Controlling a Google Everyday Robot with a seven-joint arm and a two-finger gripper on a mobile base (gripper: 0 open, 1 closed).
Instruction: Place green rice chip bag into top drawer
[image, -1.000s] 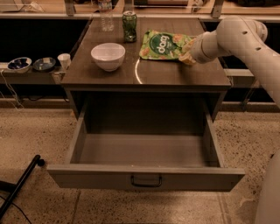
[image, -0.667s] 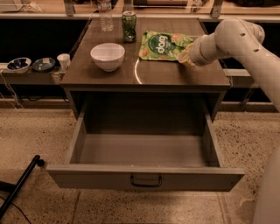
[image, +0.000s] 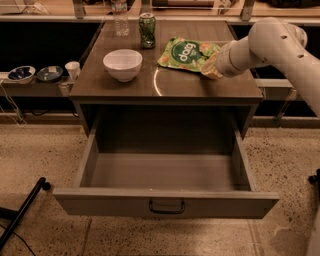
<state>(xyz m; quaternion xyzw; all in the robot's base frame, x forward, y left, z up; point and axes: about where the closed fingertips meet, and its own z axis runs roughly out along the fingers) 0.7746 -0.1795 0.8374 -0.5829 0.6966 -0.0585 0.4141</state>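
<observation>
On the tabletop: green rice chip bag (image: 186, 52) lies flat at the rear right, near the green can (image: 147, 30) and apart from the white bowl (image: 122, 64).
Gripper: gripper (image: 212, 68) sits at the bag's right edge; whether it has hold of the pouch cannot be told.
Top drawer: top drawer (image: 165, 172) stands pulled out below, nothing inside.
Risk, grip: a thin edge hold may slip on the crinkly pouch.
Risk, transfer: the bag may snag the table edge or drop past the drawer front.
Legible writing: "dang", white on a dark green circle; can label unreadable.
</observation>
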